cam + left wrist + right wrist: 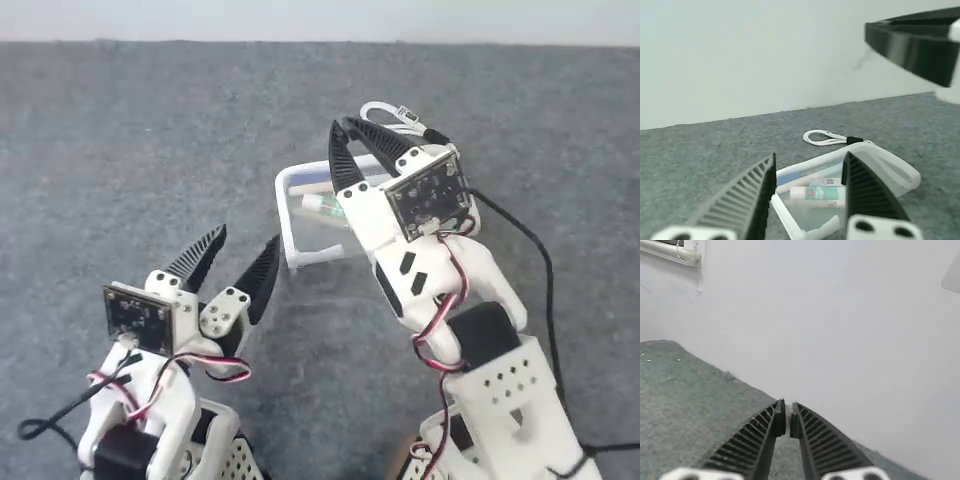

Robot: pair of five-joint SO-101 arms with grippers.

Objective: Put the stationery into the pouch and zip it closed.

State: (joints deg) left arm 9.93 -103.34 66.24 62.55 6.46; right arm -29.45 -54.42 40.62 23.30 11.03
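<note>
Clear white-trimmed plastic pouch (285, 220) holds white-green tube (322, 203); left end effector (248, 236) partly open, empty, likely to brace it; right end effector (344, 124) closed, empty.

The pouch (290, 228) is clear with white edging, its loop strap (385, 108) white with a black clasp (854, 140); the stick (325, 203) inside is white with green print. The left gripper (248, 236) and right gripper (342, 124) are black and ridged, the carpet (120, 150) mottled grey.
</note>
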